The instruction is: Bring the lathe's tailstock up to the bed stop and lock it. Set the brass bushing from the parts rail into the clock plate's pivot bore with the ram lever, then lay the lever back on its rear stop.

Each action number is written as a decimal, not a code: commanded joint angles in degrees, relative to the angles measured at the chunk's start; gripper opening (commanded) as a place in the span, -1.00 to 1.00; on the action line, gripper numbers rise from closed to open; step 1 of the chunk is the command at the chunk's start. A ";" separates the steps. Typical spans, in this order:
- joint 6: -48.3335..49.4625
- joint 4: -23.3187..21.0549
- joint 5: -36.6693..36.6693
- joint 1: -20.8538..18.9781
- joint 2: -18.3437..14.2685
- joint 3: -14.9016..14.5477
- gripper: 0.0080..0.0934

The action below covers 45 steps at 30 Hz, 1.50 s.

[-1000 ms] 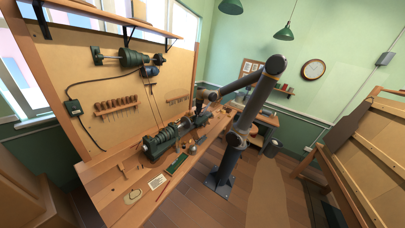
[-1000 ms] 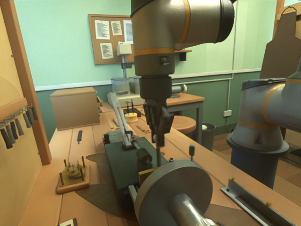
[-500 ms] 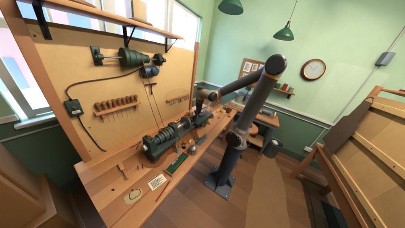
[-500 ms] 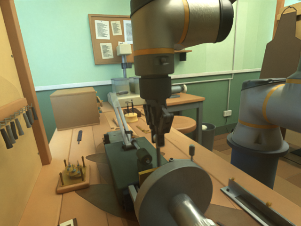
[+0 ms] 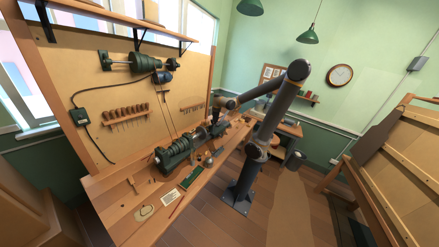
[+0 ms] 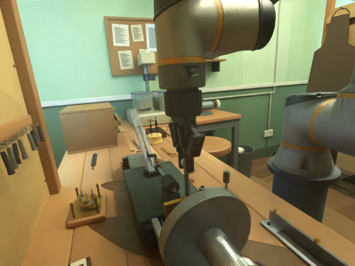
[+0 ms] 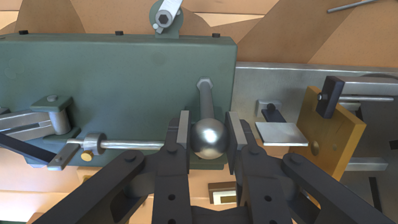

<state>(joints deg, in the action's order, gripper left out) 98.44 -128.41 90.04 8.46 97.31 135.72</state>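
The steel ball knob of the tailstock's lock lever stands upright at the near edge of the green tailstock, and my gripper is closed around that knob from above. The lever's thin shaft runs down from the fingers to the tailstock. The ram points along the bed toward the brass clock plate, which is clamped on the faceplate. The long ram lever leans back toward the far end of the bench. A small brass piece shows under the ram collar.
The lathe bed runs to the right of the tailstock, with a small steel stop on it. The headstock sits further along the bench. A parts rail lies near the front edge, and a wooden stand with pegs lies by the pegboard.
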 commanded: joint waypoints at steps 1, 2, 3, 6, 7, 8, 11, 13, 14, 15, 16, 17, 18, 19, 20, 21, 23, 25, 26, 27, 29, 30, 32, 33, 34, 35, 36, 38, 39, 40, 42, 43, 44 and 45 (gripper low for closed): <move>0.00 -0.02 -0.04 -0.01 0.01 -0.04 -0.47; 0.00 -0.02 -0.04 -0.01 0.01 -0.04 -0.43; 0.00 -0.02 -0.04 -0.01 0.01 -0.04 -0.38; 0.00 -0.02 -0.04 -0.01 0.01 -0.04 -0.24; 0.00 -0.02 -0.04 -0.01 0.01 -0.04 -0.19; 0.00 -0.02 -0.04 -0.01 0.01 -0.04 -0.14; 0.00 -0.02 -0.04 -0.01 0.01 -0.04 0.00; 0.00 -0.02 -0.04 -0.01 0.01 -0.04 0.05; 0.00 -0.02 -0.04 -0.01 0.01 -0.04 0.05; 0.00 -0.02 -0.04 -0.01 0.01 -0.04 0.05; 0.00 -0.02 -0.04 -0.01 0.01 -0.04 0.05; 0.00 -0.02 -0.04 -0.01 0.01 -0.04 0.05; 0.00 -0.02 -0.04 -0.01 0.01 -0.04 0.05; 0.00 -0.02 -0.04 -0.01 0.01 -0.04 0.05; 0.00 -0.02 -0.04 -0.01 0.01 -0.04 0.05; 0.00 -0.02 -0.04 -0.01 0.01 -0.04 0.05; 0.00 -0.01 -0.04 -0.01 0.02 -0.05 0.05; 0.00 0.05 -0.04 -0.01 0.06 -0.07 0.05; 0.00 0.11 -0.04 -0.01 0.09 -0.10 0.05; 0.00 0.20 -0.04 -0.01 0.14 -0.14 0.05; 0.00 0.46 -0.04 -0.01 0.29 -0.25 0.05; 0.00 0.64 -0.04 -0.01 0.40 -0.32 0.05; 0.00 1.09 -0.04 -0.01 0.65 -0.51 0.05; 0.00 1.36 -0.04 -0.01 0.81 -0.63 0.05; 0.00 1.66 -0.04 -0.01 0.98 -0.76 0.05; 0.00 1.99 -0.04 -0.01 1.16 -0.91 0.05; 0.00 2.35 -0.04 -0.01 1.36 -1.06 0.05; 0.00 3.13 -0.04 -0.01 1.79 -1.41 0.05; 0.00 3.54 -0.04 -0.01 2.02 -1.60 0.05; 0.00 3.97 -0.04 -0.01 2.25 -1.80 0.05; 0.00 4.86 -0.04 -0.01 2.72 -2.22 0.05; 0.00 5.31 -0.04 -0.01 2.95 -2.44 0.05; 0.00 5.76 -0.04 -0.01 3.18 -2.66 0.05; 0.00 6.21 -0.04 -0.01 3.41 -2.87 0.05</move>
<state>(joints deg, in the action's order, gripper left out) 98.44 -122.12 90.00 8.44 100.74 132.87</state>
